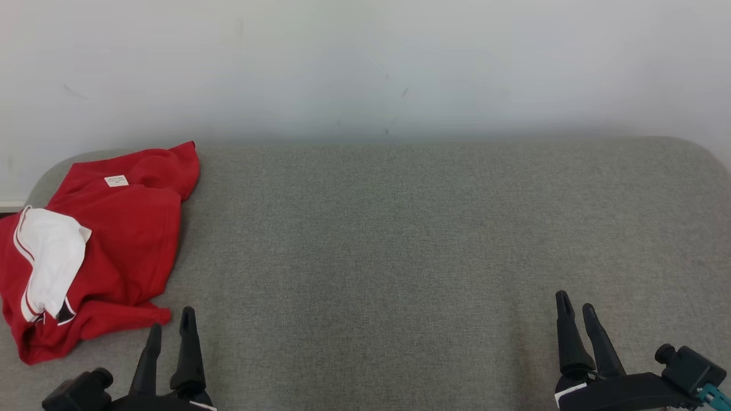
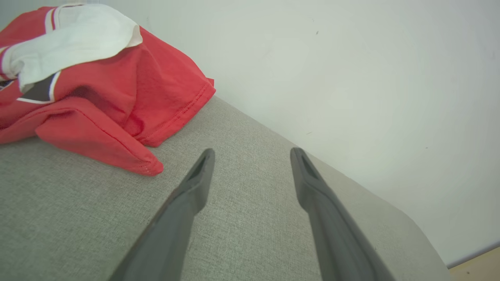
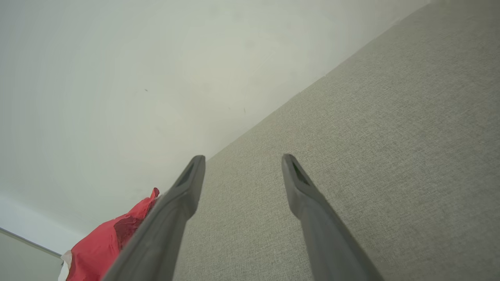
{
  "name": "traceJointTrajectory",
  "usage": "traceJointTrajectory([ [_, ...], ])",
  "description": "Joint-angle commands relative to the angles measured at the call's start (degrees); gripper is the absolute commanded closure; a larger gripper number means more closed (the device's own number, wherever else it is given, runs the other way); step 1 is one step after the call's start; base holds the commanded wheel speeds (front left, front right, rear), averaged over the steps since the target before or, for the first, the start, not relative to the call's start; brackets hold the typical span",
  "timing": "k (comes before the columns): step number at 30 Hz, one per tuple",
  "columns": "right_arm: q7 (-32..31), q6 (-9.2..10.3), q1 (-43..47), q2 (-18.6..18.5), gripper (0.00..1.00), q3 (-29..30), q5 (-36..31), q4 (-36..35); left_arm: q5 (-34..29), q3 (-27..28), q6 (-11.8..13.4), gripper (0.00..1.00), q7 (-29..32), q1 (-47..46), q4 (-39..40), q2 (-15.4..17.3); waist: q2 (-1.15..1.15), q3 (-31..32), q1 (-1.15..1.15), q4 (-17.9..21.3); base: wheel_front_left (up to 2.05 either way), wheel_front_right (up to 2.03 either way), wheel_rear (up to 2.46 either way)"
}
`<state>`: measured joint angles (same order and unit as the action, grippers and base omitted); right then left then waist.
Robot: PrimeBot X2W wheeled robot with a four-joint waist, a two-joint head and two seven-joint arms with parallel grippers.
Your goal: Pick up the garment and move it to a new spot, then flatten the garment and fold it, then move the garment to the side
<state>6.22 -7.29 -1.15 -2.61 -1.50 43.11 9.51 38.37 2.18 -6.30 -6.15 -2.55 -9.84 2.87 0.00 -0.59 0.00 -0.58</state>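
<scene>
head view: red garment (image 1: 131,228) crumpled left; left gripper (image 1: 171,319), right gripper (image 1: 575,302) spread, empty.

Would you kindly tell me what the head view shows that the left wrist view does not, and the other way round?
Head view, not the left wrist view: the right gripper, open above the grey surface, and the small white label on the red garment. Left wrist view, not the head view: a tan strip beyond the surface's rounded corner. Both: the crumpled garment with its white part, the pale wall, and the left gripper, fingers open, beside it without touching.
</scene>
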Motion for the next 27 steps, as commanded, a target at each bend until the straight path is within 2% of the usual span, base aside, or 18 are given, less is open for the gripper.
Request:
traceJointTrajectory([
  [1,0.8,-0.21,-0.1,-0.3,0.00,-0.4,-2.4,-0.9,-2.6,-0.2,0.0,0.00,-0.9,0.0,1.0,0.4,0.00,0.1,0.00,0.0,0.00,0.00,0.00],
  [27,4.7,-0.26,1.0,-0.3,0.00,-0.7,-18.2,-2.0,-17.2,0.4,-0.3,0.00,-4.7,1.6,2.7,0.7,0.00,0.6,0.00,-0.1,0.00,0.00,0.00],
])
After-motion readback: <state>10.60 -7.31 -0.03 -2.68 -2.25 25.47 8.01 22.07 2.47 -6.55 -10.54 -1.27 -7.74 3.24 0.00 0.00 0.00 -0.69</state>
